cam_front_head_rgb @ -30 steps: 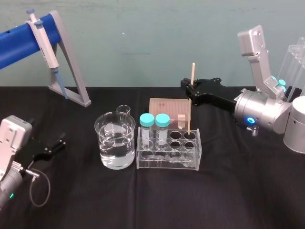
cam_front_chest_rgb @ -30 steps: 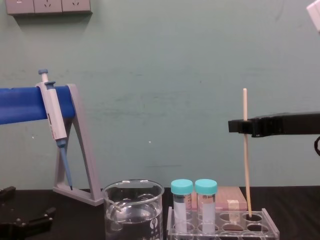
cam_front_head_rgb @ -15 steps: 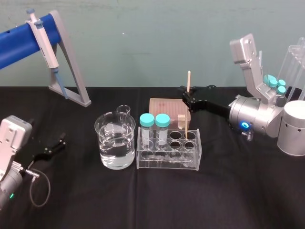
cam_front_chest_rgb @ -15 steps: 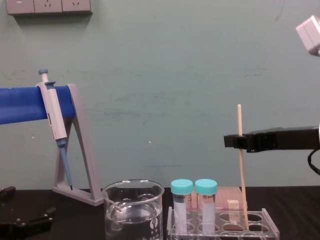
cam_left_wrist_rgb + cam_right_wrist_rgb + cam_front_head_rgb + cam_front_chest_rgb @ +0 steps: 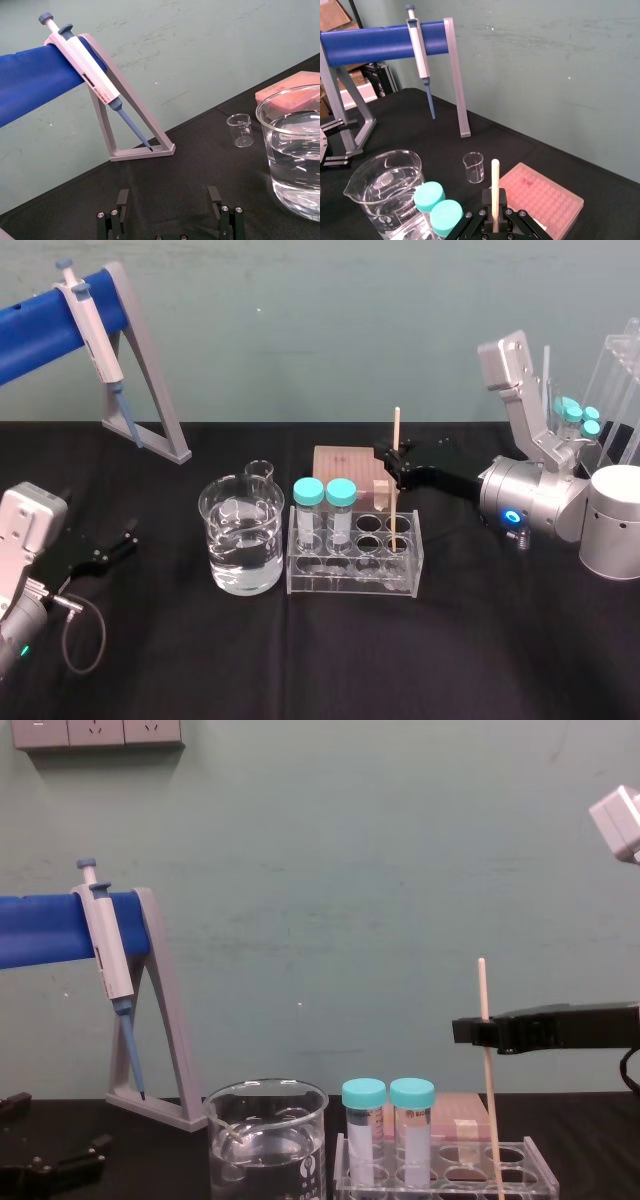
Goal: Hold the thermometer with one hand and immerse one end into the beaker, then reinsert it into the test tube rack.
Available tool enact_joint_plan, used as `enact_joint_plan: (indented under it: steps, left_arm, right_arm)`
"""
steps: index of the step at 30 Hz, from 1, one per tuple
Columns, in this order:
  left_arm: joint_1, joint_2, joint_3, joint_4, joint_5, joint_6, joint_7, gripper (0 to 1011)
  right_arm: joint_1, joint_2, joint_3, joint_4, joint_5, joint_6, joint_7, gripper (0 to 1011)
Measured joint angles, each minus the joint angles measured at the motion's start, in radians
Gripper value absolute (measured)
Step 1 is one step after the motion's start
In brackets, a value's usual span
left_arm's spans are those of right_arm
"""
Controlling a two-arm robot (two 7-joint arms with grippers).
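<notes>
We see the right gripper (image 5: 394, 467) reaching in from the right, level above the far right end of the test tube rack (image 5: 352, 578), its black fingers pinched on the thermometer (image 5: 397, 432) a little above the rod's middle. The thermometer stands nearly upright, its top poking above the fingers and its lower end down inside a hole at the rack's right end; we cannot tell which row. In the chest view the rod (image 5: 489, 1100) runs from the gripper down into the clear rack. Two teal-capped tubes (image 5: 324, 494) sit in the rack's left holes. The beaker (image 5: 240, 572), partly filled with clear liquid, stands just left of the rack, apart from the thermometer. The left gripper (image 5: 169, 202) rests low at the table's left side, well apart from the beaker, its fingers spread and holding nothing. The pipette (image 5: 92, 328) hangs on its grey stand (image 5: 152, 395) at the back left.
</notes>
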Motion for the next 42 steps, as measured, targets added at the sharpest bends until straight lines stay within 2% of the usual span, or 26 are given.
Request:
enact_joint_plan:
  steps: [10, 17, 22, 23, 25, 33, 36, 38, 39, 42]
  left_arm:
    - [0.0, 0.0, 0.0, 0.0, 0.0, 0.0, 0.0, 1004]
    - [0.0, 0.0, 0.0, 0.0, 0.0, 0.0, 0.0, 1004]
    - [0.0, 0.0, 0.0, 0.0, 0.0, 0.0, 0.0, 1004]
    - [0.0, 0.0, 0.0, 0.0, 0.0, 0.0, 0.0, 1004]
    - [0.0, 0.0, 0.0, 0.0, 0.0, 0.0, 0.0, 1004]
    - [0.0, 0.0, 0.0, 0.0, 0.0, 0.0, 0.0, 1004]
    - [0.0, 0.0, 0.0, 0.0, 0.0, 0.0, 0.0, 1004]
    - [0.0, 0.0, 0.0, 0.0, 0.0, 0.0, 0.0, 1004]
    - [0.0, 0.0, 0.0, 0.0, 0.0, 0.0, 0.0, 1004]
    - [0.0, 0.0, 0.0, 0.0, 0.0, 0.0, 0.0, 1004]
  right_arm:
    - [-0.022, -0.002, 0.017, 0.006, -0.002, 0.006, -0.016, 53]
    - [-0.046, -0.015, 0.062, 0.015, 0.032, 0.008, -0.045, 53]
    - [-0.054, -0.019, 0.079, 0.017, 0.046, 0.01, -0.057, 68]
    - [-0.054, -0.019, 0.081, 0.017, 0.046, 0.01, -0.059, 126]
    - [-0.054, -0.02, 0.082, 0.018, 0.047, 0.01, -0.061, 161]
    - [-0.053, -0.02, 0.083, 0.018, 0.047, 0.009, -0.064, 435]
    - [-0.052, -0.02, 0.084, 0.017, 0.047, 0.009, -0.064, 498]
    - [-0.053, -0.018, 0.085, 0.013, 0.046, 0.009, -0.065, 590]
    - [-0.053, -0.018, 0.085, 0.013, 0.046, 0.009, -0.065, 590]
    - [-0.054, -0.014, 0.088, -0.003, 0.045, 0.009, -0.072, 700]
